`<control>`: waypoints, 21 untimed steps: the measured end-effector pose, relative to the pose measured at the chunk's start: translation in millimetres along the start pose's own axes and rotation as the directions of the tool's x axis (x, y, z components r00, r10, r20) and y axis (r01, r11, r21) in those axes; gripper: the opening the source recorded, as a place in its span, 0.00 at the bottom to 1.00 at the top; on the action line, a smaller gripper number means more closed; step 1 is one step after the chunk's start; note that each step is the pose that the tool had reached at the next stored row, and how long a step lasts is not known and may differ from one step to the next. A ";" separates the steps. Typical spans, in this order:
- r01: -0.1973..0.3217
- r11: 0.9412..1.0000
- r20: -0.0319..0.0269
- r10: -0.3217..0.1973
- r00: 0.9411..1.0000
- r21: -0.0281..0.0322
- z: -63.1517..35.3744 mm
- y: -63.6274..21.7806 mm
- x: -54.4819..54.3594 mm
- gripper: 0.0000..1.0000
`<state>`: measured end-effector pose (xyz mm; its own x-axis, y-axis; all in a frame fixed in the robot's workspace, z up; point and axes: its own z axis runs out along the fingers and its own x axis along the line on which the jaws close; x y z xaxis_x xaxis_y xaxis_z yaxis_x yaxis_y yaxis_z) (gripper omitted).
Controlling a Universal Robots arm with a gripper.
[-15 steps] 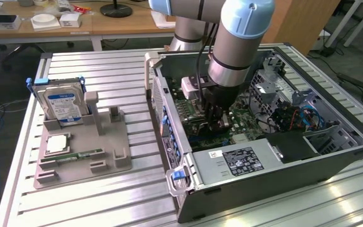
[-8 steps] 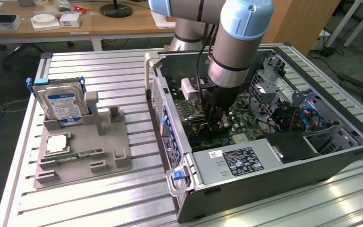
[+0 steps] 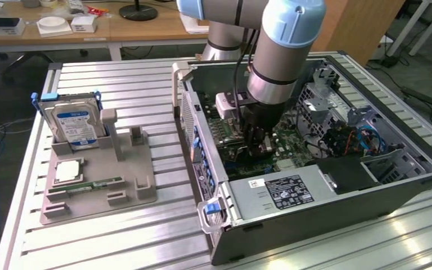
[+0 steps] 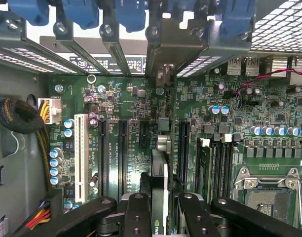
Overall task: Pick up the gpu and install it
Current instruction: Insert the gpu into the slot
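Spanning slatted metal table (image 3: 163, 236), office desks (image 3: 66, 34) behind

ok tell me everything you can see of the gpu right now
The gpu stands on edge between the black fingers of the pincer, which is closed on it. Seen edge-on, it is a thin card with a green edge and a metal end bracket, its far end reaching the rear slot openings of the computer case. It sits down inside the case, over the green motherboard, in line with the long black slots. Whether it is fully seated cannot be told.
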<state>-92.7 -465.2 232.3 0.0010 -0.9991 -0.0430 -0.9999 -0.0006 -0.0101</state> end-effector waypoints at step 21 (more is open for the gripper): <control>0.000 1.000 0.000 0.000 1.000 0.003 -31.3 -0.3 -1.3 0.32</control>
<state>-92.7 -465.2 263.6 0.0011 -0.9991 -0.0431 -0.9999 -0.0006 -0.0130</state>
